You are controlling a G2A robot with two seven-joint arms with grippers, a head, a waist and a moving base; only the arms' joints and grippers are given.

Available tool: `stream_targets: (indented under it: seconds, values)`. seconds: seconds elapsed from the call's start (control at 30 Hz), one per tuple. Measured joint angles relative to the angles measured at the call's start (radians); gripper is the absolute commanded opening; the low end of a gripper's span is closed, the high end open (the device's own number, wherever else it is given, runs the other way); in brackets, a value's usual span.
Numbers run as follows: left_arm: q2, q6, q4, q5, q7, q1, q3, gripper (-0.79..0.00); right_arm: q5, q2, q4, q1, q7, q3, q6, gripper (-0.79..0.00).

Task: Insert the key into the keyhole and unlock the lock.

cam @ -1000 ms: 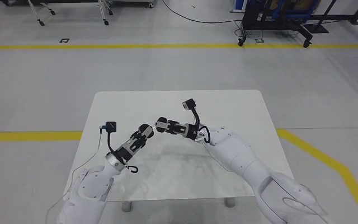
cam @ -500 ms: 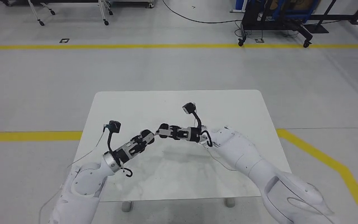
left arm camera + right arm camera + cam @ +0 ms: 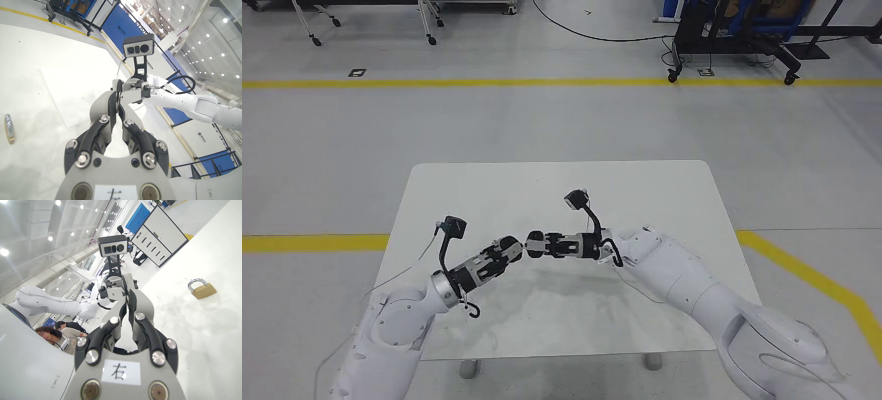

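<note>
My left pincer [image 3: 117, 99] and right pincer [image 3: 128, 304] meet tip to tip over the middle of the white table [image 3: 662, 190]. The left pincer is pinched narrow on a thin bit of metal, the key [image 3: 118, 101] as far as I can tell. The right pincer is narrow too; I cannot tell if it grips anything. The gold lock [image 3: 203, 290] stands upright on the table, well apart from both. The table has faint grey smudges [image 3: 168, 309]. Around it I see grey floor [image 3: 542, 120] with yellow lines [image 3: 542, 82], a cart [image 3: 732, 40] on wheels and a white cabinet [image 3: 160, 243] with drawers.
</note>
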Motion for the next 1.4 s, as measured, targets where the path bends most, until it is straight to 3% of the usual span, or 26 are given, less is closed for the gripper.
stream_targets:
  seconds: [0.13,0.2,0.33,0.53,0.67,0.77,1.07,1.1,1.13,1.17,1.2,1.3,1.4]
  values:
    - [0.002,0.005,0.001,0.005,0.007,-0.002,0.003,-0.785,0.006,0.005,0.002,0.004,-0.004,-0.021,-0.004,-0.785]
    - [0.003,0.014,0.001,0.017,0.021,-0.003,0.000,0.000,0.010,0.009,0.001,0.006,-0.004,-0.033,-0.004,-0.785]
    - [0.005,0.022,-0.006,0.064,0.060,-0.001,-0.010,0.000,0.017,0.016,0.004,0.012,-0.016,-0.044,-0.016,-0.785]
    - [0.016,0.023,-0.032,0.281,0.154,0.029,-0.065,0.000,0.021,0.037,0.003,0.003,-0.017,-0.006,-0.017,-0.785]
    - [0.029,0.065,-0.054,0.577,0.182,0.048,-0.089,0.000,0.005,0.053,-0.009,-0.013,-0.017,0.033,-0.017,-0.785]
    - [0.031,0.126,-0.047,0.812,0.216,0.056,-0.052,0.000,-0.009,0.064,-0.025,-0.028,-0.017,0.059,-0.017,-0.785]
    - [0.019,0.272,0.004,1.230,0.303,0.007,0.103,0.000,-0.038,0.084,-0.066,-0.059,-0.017,0.112,-0.017,-0.785]
    - [0.016,0.284,0.012,1.243,0.309,0.000,0.117,-0.089,-0.041,0.086,-0.070,-0.061,-0.017,0.118,-0.017,-0.785]
    - [0.014,0.293,0.019,1.252,0.312,-0.007,0.128,-0.299,-0.044,0.088,-0.074,-0.063,-0.017,0.124,-0.017,-0.785]
    - [0.012,0.302,0.029,1.258,0.313,-0.015,0.140,-0.428,-0.048,0.091,-0.079,-0.068,-0.017,0.133,-0.017,-0.785]
    - [0.010,0.304,0.035,1.259,0.312,-0.020,0.147,-0.489,-0.051,0.094,-0.082,-0.072,-0.017,0.139,-0.017,-0.785]
    - [0.008,0.309,0.046,1.256,0.301,-0.029,0.155,-0.539,-0.056,0.100,-0.087,-0.084,-0.017,0.158,-0.017,-0.785]
    - [0.006,0.315,0.051,1.250,0.295,-0.032,0.153,-0.662,-0.056,0.100,-0.087,-0.084,-0.017,0.160,-0.017,-0.785]
